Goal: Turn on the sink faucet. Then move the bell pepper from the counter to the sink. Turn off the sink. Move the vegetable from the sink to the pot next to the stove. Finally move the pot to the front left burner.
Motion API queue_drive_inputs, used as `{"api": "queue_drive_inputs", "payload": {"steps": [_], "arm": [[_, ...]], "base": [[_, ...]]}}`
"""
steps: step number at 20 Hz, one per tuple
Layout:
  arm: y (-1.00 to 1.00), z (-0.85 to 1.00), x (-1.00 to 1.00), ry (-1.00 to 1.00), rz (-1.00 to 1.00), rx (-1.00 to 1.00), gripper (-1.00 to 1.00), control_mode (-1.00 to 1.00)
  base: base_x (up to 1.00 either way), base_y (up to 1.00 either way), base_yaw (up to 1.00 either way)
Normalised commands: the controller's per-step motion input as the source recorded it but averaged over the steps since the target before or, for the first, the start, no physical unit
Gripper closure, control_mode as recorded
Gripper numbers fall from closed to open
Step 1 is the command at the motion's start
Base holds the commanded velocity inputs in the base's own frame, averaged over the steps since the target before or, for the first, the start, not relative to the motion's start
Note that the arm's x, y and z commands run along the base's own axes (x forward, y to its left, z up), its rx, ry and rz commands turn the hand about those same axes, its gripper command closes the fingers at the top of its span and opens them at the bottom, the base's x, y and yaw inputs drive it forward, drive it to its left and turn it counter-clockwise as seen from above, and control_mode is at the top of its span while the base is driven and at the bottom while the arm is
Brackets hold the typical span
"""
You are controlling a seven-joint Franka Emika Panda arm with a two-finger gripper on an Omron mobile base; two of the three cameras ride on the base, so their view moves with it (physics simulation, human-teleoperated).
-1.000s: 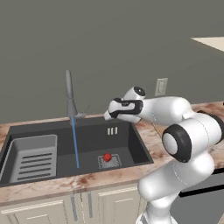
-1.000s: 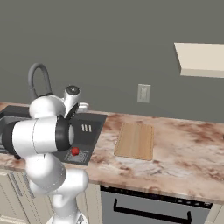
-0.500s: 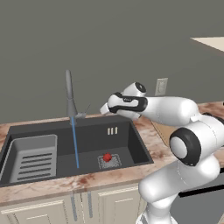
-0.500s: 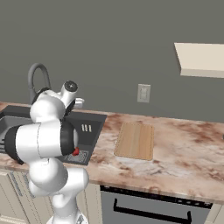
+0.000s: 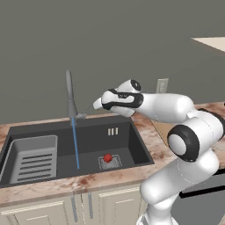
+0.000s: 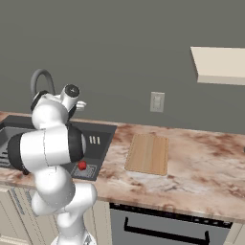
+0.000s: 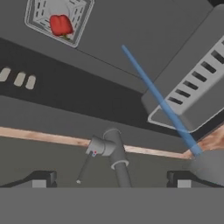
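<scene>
So the sink faucet (image 5: 69, 96) is running: a thin blue stream (image 5: 75, 145) drops straight from it to the floor of the sink (image 5: 132, 145). The gripper (image 5: 97, 104) hangs over the far rim of the basin, just right of the faucet's base and close to the little side lever (image 7: 84, 168). In the hand view the two dark fingertips (image 7: 41, 178) stand wide apart with nothing between them but the faucet's base and lever further on, so the jaws are spread wide and empty. I can't tell from any view whether a finger actually touches the lever.

The bell pepper (image 5: 107, 157) sits on the square drain grate (image 5: 115, 163) in the sink, a bit right of where the water lands. That puts it below the gripper and nearer to the front edge of the counter (image 5: 88, 180), well apart from the fingers. In the hand view it shows as a small red lump (image 7: 61, 25) on the grate.

The grey slotted tray (image 5: 34, 158) fills the left part of the basin. In the right base view a wooden cutting board (image 6: 148, 153) lies on the counter to the right of the sink.
</scene>
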Motion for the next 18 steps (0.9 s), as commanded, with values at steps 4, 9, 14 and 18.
{"api": "queue_drive_inputs", "payload": {"steps": [4, 9, 14, 18], "arm": [[-0.19, -0.04, 0.02, -0.12, 0.06, 0.00, -1.00, -1.00], [-0.28, -0.03, -0.02, -0.08, 0.01, 0.00, -1.00, -1.00], [-0.20, -0.04, 0.00, -0.04, 0.01, 0.00, -1.00, -1.00], [-0.21, 0.00, -0.12, 0.00, -0.06, 0.01, -1.00, -1.00]], "base": [[0.00, 0.00, 0.00], [0.00, 0.00, 0.00], [0.00, 0.00, 0.00], [0.00, 0.00, 0.00]]}}
